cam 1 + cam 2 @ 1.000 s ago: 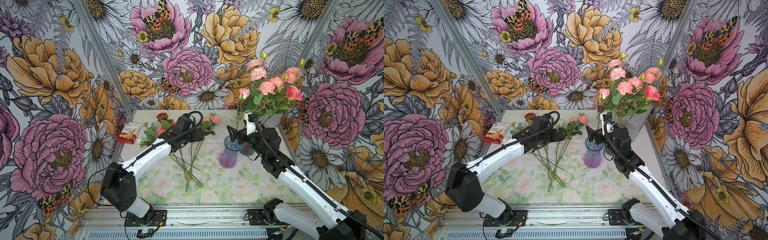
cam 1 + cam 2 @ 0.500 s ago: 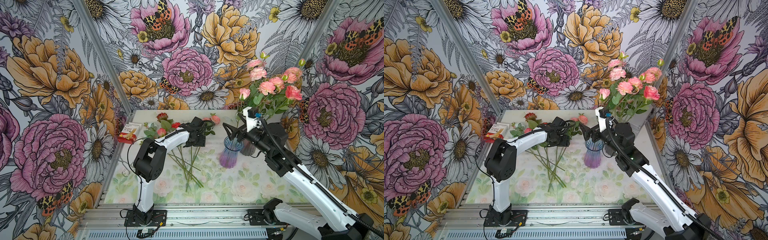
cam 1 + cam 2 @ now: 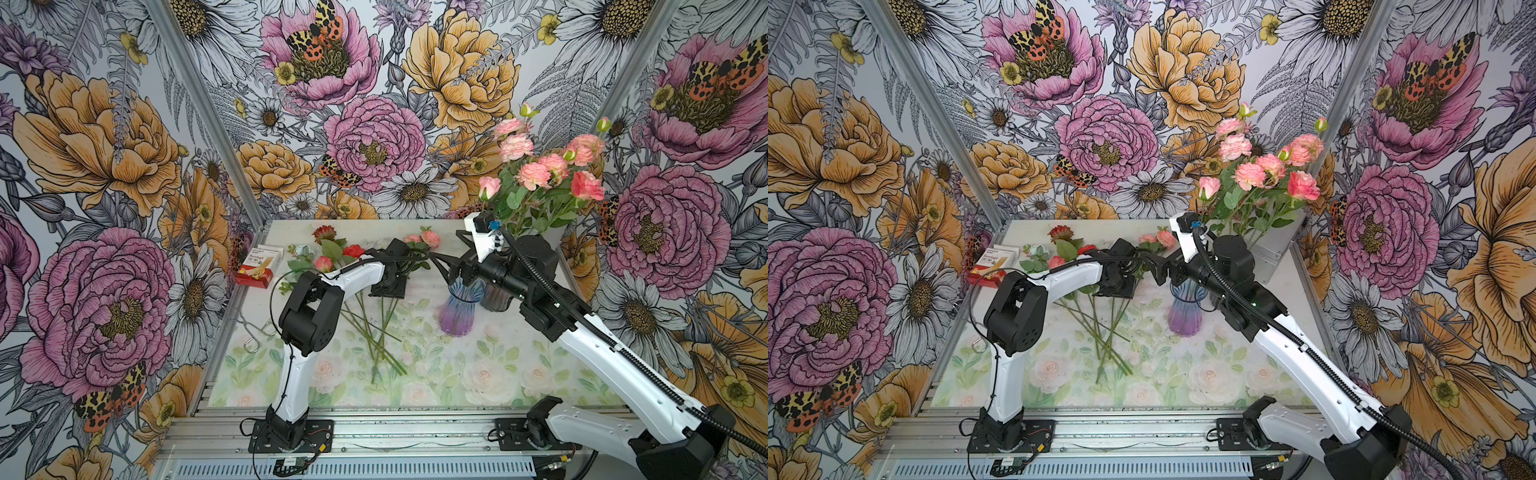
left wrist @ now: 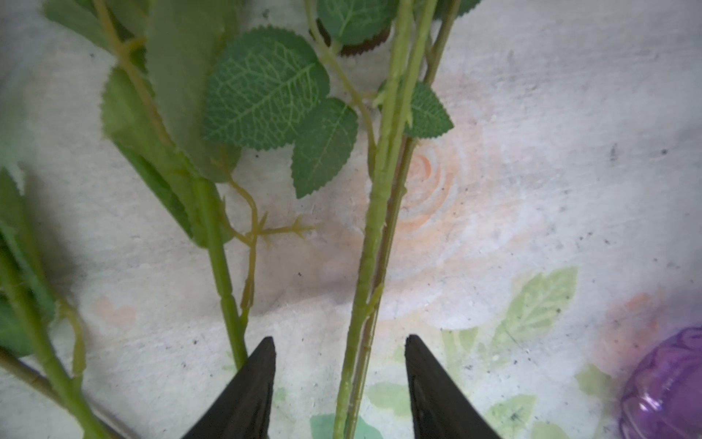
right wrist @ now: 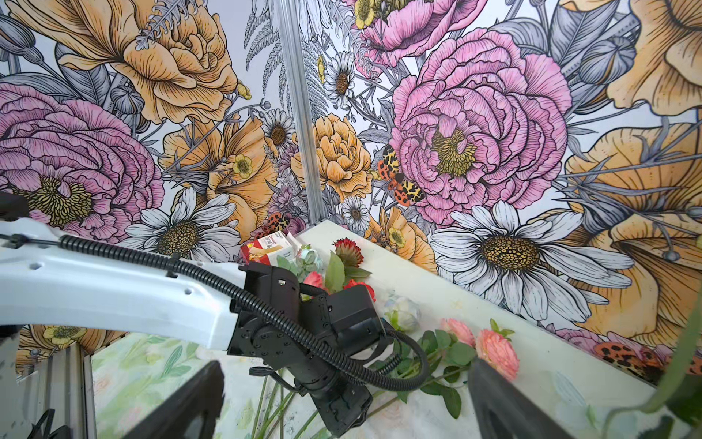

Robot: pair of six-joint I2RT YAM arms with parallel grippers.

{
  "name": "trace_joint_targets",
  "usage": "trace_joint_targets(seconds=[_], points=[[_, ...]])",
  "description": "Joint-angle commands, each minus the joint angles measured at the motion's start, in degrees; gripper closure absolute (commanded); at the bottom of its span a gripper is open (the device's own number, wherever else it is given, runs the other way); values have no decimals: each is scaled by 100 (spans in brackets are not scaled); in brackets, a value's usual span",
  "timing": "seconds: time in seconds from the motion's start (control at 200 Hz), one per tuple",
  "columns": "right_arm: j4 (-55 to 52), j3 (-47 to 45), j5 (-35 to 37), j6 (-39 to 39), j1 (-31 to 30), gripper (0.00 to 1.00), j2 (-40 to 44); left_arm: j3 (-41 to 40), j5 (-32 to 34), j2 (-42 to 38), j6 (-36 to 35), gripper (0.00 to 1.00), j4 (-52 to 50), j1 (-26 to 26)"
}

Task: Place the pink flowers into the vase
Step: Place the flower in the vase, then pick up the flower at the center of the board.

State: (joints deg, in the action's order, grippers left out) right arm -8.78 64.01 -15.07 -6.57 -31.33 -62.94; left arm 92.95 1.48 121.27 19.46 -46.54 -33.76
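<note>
Painted peonies and daisies cover the walls around a table printed with pale roses. Most of the pink flowers stand upright as a bunch at the far right corner. Their base is hidden behind my right arm, so I cannot tell what holds them. 1 pink spray lies flat on the table with its 2 blooms toward the back wall, near red flowers and a white rose that are not mine to take. The purple vase stands empty between my 2 arms.

My left gripper is down at the table, jaws half apart and straddling a pair of thin green stems. There is a gap on each side, so nothing is pinched yet. I judge those stems belong to the lying pink spray, though the wrist view cuts off before any bloom. My right gripper hangs near the vase mouth, jaws spread wide with nothing between them.

So the step in hand is the pick-up. Next I must close on that pair alone and miss the neighbouring stem just beside my finger. Then I lift until the cut end clears the vase rim, tip the spray upright and lower it in.
</note>
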Motion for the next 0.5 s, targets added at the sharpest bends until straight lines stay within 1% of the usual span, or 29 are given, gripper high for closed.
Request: trace_joint_targets(seconds=[0.0,0.065,0.23,0.325,0.42,0.495], points=[[-23,34,70,-42,-5,1,155,242,213,177,-128,47,-4,-36],[-22,33,87,-49,-5,1,152,306,231,285,-155,49,-11,-22],[-23,24,144,-38,13,1,126,389,221,449,-152,63,-3,-4],[-14,-9,154,-63,26,1,93,405,238,458,-145,67,5,-4],[-12,-42,127,-90,31,1,46,433,196,447,-170,76,3,1],[-15,-55,116,-114,25,1,11,438,211,394,-166,77,6,-8]])
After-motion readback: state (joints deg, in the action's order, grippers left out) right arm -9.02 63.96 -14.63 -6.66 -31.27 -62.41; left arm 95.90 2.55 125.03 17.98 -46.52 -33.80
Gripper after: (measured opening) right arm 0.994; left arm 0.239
